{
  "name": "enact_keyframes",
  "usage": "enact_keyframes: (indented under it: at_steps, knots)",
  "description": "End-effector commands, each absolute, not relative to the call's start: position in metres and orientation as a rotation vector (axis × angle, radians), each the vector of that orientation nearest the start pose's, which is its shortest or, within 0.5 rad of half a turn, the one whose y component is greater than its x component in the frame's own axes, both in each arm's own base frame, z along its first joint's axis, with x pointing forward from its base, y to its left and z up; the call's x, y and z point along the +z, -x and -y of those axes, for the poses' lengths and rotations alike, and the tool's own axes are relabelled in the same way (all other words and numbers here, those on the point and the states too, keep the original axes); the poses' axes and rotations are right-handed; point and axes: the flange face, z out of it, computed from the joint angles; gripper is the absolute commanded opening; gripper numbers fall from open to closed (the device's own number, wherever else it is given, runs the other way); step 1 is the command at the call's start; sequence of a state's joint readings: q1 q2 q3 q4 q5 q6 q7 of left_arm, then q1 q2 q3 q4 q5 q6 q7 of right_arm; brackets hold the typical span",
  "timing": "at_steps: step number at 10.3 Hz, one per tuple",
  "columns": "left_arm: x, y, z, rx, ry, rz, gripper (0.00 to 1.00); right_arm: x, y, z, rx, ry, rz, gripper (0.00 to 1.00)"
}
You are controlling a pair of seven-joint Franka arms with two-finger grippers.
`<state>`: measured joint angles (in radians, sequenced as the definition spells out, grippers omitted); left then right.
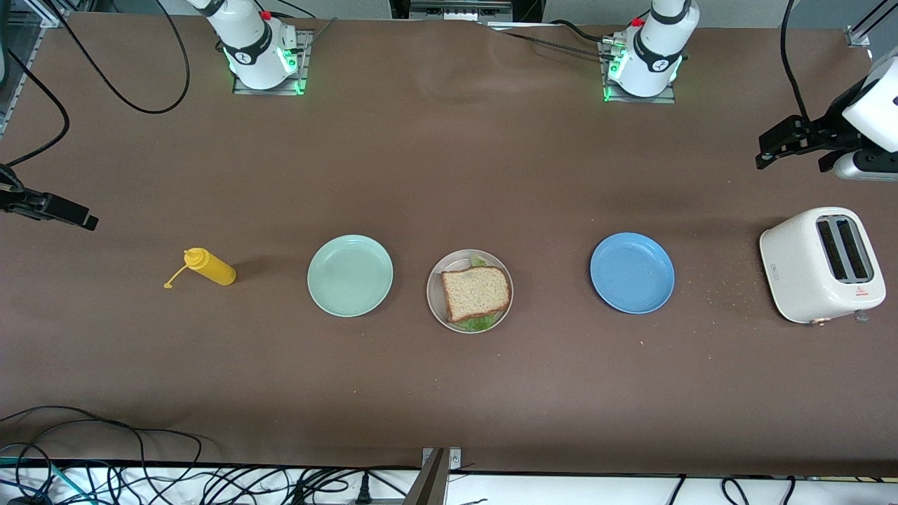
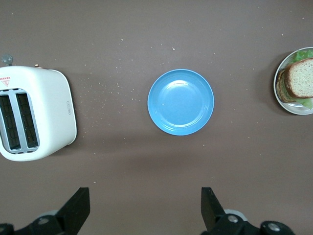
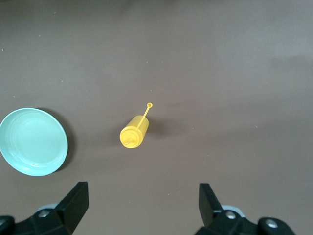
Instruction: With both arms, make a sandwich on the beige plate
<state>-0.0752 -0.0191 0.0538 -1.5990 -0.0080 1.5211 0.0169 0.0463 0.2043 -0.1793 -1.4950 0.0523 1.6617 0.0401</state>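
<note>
Two slices of bread with lettuce between them already sit as a sandwich [image 1: 476,292] on the beige plate [image 1: 437,305], which I take as the landmark. The green plate [image 1: 350,275] lies just beside the beige plate toward the right arm's end of the worktop [image 1: 449,393], with the mustard bottle [image 1: 210,267] on past it, standing upright. The blue plate [image 1: 632,272] lies near the beige plate toward the left arm's end, and the toaster [image 1: 821,264] stands well past that.

Both arms wait, pulled out to the worktop's ends. The left end effector [image 2: 145,208] hangs over bare worktop near the toaster with its fingers spread wide and nothing between them. The right end effector [image 3: 143,205] hangs over bare worktop near the mustard bottle, likewise fully spread and empty.

From the plate, each end effector lies well apart, out along the row of plates, and neither looks clearly nearer. The top slice sits square on the plate, so no long axis favours one approach. By my judgement the task looks finished, with no further grasp called for.
</note>
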Motion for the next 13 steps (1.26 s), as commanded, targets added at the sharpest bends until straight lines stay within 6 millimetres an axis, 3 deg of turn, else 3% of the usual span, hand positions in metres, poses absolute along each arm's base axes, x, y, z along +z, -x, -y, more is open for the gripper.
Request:
enact_keyframes:
  at_steps: [1,13]
  knots:
    - [0.619,-0.549,0.012,0.120,3.150,-0.126,1.00,0.548,-0.618,0.061,0.043,3.168,-0.267,1.00]
    - [0.610,-0.553,0.002,0.146,3.152,-0.180,1.00,0.556,-0.619,0.053,0.023,3.168,-0.231,1.00]
